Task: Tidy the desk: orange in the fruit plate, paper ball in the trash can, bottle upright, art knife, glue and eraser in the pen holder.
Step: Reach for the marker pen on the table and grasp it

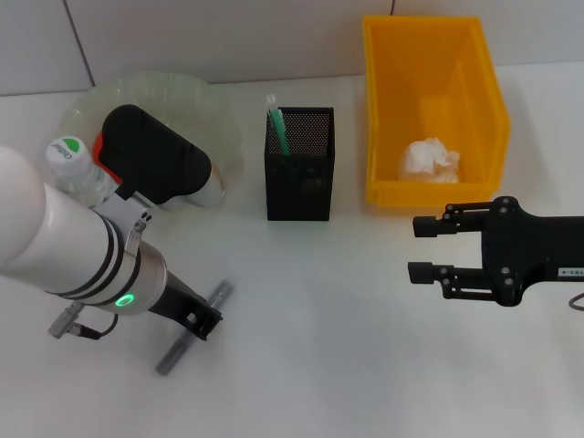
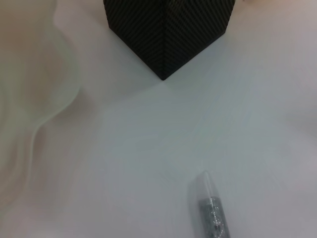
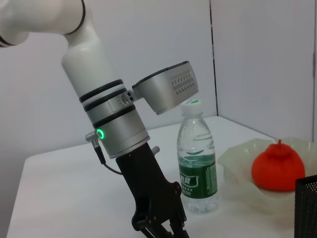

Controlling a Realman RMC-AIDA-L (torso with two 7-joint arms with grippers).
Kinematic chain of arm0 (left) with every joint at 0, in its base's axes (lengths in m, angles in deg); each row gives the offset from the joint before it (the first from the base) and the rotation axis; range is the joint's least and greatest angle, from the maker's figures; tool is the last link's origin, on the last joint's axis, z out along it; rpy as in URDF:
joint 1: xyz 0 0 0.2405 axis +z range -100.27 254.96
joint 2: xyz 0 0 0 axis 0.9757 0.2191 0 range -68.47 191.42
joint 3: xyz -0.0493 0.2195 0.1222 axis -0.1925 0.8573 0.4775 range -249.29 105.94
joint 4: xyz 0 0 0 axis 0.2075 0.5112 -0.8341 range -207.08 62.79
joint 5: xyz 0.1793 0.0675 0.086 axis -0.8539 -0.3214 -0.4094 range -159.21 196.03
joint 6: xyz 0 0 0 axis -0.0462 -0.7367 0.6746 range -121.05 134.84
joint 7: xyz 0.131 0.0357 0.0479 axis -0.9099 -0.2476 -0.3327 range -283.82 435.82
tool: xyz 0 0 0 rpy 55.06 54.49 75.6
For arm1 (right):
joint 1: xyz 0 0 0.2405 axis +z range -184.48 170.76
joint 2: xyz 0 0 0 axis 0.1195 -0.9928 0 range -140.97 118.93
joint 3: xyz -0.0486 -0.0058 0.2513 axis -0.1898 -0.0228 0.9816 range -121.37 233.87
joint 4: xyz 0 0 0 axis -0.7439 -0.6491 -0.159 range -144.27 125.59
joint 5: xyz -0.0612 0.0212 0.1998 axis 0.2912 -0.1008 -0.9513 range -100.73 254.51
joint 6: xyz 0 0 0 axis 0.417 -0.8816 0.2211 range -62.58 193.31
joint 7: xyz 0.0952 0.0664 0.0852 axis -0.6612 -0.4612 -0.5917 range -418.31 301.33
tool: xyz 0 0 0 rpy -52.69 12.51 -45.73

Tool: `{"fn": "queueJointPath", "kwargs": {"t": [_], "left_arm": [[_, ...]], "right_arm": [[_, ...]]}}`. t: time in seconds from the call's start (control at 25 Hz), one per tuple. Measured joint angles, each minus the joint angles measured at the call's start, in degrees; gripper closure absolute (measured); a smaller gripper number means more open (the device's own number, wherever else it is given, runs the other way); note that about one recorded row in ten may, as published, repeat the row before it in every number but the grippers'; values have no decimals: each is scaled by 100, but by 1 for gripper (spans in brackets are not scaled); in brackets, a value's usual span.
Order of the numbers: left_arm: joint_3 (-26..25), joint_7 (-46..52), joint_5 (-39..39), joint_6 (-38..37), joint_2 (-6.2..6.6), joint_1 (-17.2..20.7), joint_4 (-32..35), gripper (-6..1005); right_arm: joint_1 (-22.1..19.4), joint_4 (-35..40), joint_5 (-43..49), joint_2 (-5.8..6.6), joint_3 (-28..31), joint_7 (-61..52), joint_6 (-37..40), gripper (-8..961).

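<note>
My left end effector is low over the counter at the grey knife; I cannot tell its opening. Behind it the bottle stands upright beside the plate holding the orange. The holder is centre. The paper ball lies in the bin. My right end effector hovers part open, empty.

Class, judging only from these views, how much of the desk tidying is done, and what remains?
Done: orange in fruit plate, paper ball in trash can, bottle upright. In hand: left gripper is down at the grey art knife. Glue and eraser aren't identifiable.
</note>
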Motion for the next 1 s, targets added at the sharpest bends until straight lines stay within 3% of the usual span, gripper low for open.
{"fn": "queueJointPath", "kwargs": {"t": [0.12,0.36,1.0], "left_arm": [[-20,1,10,-4,0,0,0,796],[-31,-2,33,-32,7,-1,1,837],[-45,-1,56,-60,8,-18,-59,880]], "right_arm": [[4,0,0,0,0,0,-28,379],[25,1,0,0,0,0,-42,379],[67,0,0,0,0,0,-49,380]]}}
